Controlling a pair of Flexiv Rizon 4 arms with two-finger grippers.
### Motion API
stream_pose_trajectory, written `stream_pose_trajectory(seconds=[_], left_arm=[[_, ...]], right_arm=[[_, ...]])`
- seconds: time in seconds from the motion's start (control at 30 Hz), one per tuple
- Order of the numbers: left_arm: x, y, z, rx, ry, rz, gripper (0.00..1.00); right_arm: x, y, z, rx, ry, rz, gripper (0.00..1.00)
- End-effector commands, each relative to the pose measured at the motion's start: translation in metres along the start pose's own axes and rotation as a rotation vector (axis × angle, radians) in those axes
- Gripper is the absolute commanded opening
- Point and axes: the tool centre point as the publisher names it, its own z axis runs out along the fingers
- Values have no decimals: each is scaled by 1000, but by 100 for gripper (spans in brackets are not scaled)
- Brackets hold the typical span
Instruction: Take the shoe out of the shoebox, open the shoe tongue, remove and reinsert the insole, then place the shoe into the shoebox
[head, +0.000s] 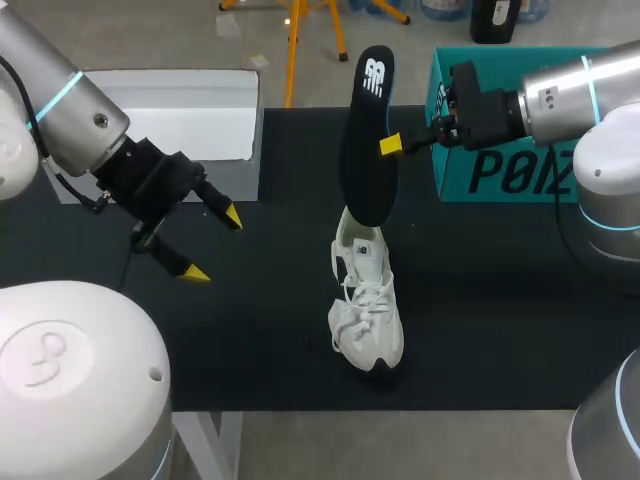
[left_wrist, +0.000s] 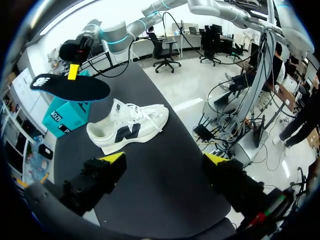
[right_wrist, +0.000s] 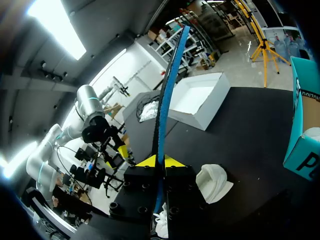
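Observation:
A white sneaker (head: 366, 310) stands on the black table mat, toe toward the front edge; the left wrist view shows the same sneaker (left_wrist: 127, 127) ahead of the fingers. My right gripper (head: 391, 144) is shut on the black insole (head: 368, 140), which hangs in the air above the shoe's heel. Seen edge-on, the insole (right_wrist: 167, 100) rises from between my right gripper's (right_wrist: 159, 161) yellow tips, with the sneaker (right_wrist: 215, 182) below. My left gripper (head: 212, 243) hovers open and empty to the shoe's left; in its own view my left gripper (left_wrist: 165, 160) has fingers spread wide.
The teal shoebox (head: 500, 170) stands at the back right, behind my right gripper. A white box lies at the back left. In the right wrist view the white box and the teal box (right_wrist: 302, 140) are to the right of the insole.

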Motion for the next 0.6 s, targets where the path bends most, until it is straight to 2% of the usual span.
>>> stream_pose_trajectory(seconds=[0.03, 0.23, 0.37, 0.6], left_arm=[[-1, -1, 0, -4, 3, 0, 100], [-1, -1, 0, -4, 3, 0, 100], [-1, -1, 0, -4, 3, 0, 100], [-1, -1, 0, -4, 3, 0, 100]], right_arm=[[-10, 2, 4, -6, -13, 5, 0], [-52, 8, 15, -7, -44, -14, 0], [-70, 2, 27, -20, -23, -3, 0], [-80, -20, 42, -59, 14, 16, 0]])
